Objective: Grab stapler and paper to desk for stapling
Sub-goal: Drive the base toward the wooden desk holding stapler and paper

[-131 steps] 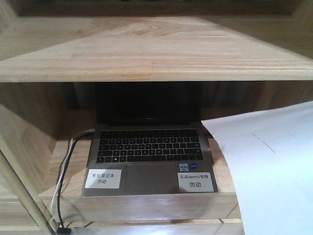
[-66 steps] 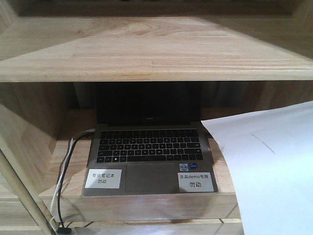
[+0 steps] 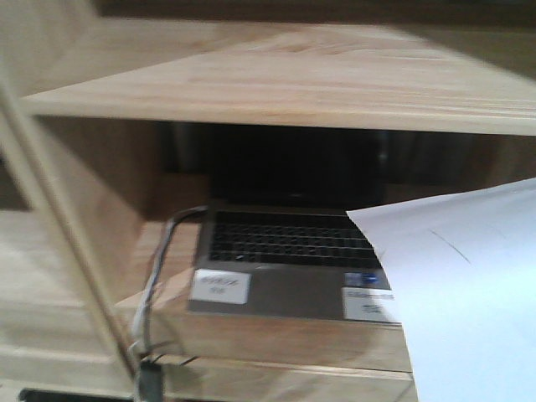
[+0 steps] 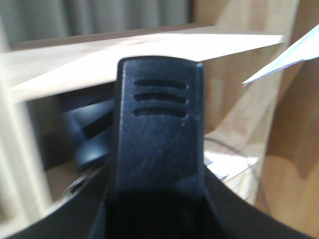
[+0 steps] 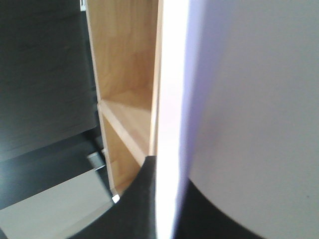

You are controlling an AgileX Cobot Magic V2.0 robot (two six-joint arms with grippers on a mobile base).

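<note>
You had the right gripper (image 5: 167, 211) pinched on the paper (image 5: 249, 99), with a black finger (image 5: 142, 199) on each side of its edge. The sheet rose off the fingers, clear of any surface. Just beyond them stood the wooden shelf (image 5: 124, 69), and past the sheet's far corner a laptop (image 3: 285, 251) sat open inside it. Your left gripper (image 4: 158, 149) showed only a black grooved block mid-view. I couldn't tell whether its fingers were open or closed, nor whether that block was the stapler.
</note>
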